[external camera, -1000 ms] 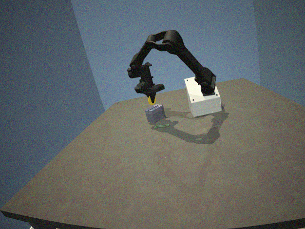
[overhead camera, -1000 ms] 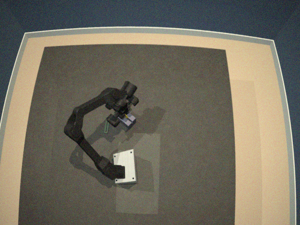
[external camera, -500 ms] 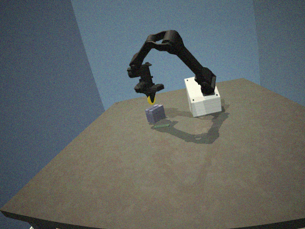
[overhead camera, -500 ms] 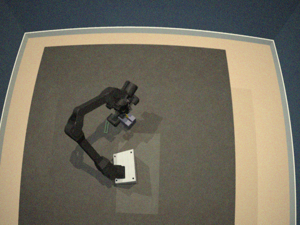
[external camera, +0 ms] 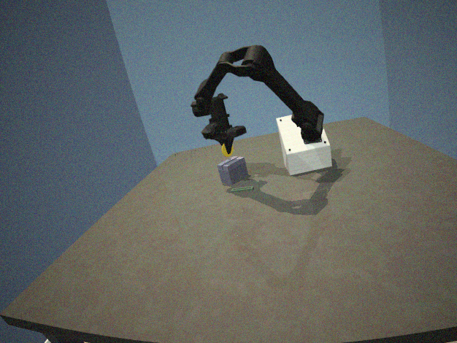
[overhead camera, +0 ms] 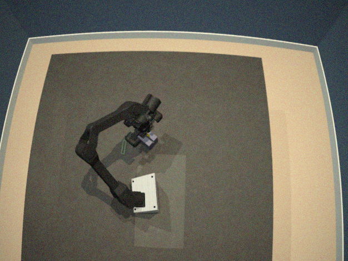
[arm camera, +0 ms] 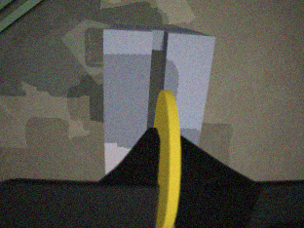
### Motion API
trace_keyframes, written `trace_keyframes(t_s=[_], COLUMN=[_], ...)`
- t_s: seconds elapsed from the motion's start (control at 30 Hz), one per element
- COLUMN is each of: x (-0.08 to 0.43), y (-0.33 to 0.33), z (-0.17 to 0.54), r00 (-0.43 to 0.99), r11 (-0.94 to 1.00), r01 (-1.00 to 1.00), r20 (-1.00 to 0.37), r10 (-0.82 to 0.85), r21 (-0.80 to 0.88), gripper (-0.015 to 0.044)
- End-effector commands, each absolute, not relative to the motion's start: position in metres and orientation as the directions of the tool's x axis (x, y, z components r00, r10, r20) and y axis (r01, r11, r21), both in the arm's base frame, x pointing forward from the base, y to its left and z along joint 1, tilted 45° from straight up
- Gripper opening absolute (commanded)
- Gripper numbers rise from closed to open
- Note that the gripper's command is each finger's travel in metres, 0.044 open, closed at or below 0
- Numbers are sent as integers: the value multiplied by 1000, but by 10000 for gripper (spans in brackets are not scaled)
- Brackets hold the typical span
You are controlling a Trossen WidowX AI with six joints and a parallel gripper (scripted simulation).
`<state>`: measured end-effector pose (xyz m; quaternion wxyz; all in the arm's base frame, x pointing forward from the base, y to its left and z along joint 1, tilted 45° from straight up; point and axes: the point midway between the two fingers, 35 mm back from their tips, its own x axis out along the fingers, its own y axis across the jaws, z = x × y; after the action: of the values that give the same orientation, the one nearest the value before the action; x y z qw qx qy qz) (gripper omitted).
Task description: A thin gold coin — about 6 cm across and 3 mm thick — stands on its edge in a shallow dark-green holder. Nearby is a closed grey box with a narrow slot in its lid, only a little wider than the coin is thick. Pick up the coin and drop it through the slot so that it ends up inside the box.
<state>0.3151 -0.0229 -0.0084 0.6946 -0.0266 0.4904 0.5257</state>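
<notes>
The gold coin (overhead camera: pixel 148 134) (external camera: pixel 225 149) (arm camera: pixel 170 171) is upright on edge, pinched in my gripper (external camera: pixel 229 151) (arm camera: pixel 158 136), which is shut on it. The coin hangs over the closed grey box (overhead camera: pixel 152 144) (external camera: pixel 233 172) (arm camera: pixel 190 73), which looks bluish. In the wrist view the lid slot (arm camera: pixel 156 83) runs almost parallel to the coin; the coin's far edge overlaps the slot's near right part. How high the coin's lower edge is above the lid is hard to tell. The green holder (overhead camera: pixel 122 153) (external camera: pixel 242 189) lies beside the box, with no coin in it.
The arm's white base block (overhead camera: pixel 150 194) (external camera: pixel 308 162) stands away from the box. The arm arches high between the base and the box. Its shadows fall across the table and partly over the lid. The holder is low and close to the box.
</notes>
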Motion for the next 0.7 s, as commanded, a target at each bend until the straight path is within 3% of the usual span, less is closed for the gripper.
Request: trace_keyframes(t_s=[0.0, 0.67], x=[316, 314], y=[-23, -17], z=[-8, -14], r00=[-33, -33], r11=[446, 449], r01=[-757, -753], r20=[-710, -710], r10=[704, 704], r21=[477, 481], gripper=[0, 0])
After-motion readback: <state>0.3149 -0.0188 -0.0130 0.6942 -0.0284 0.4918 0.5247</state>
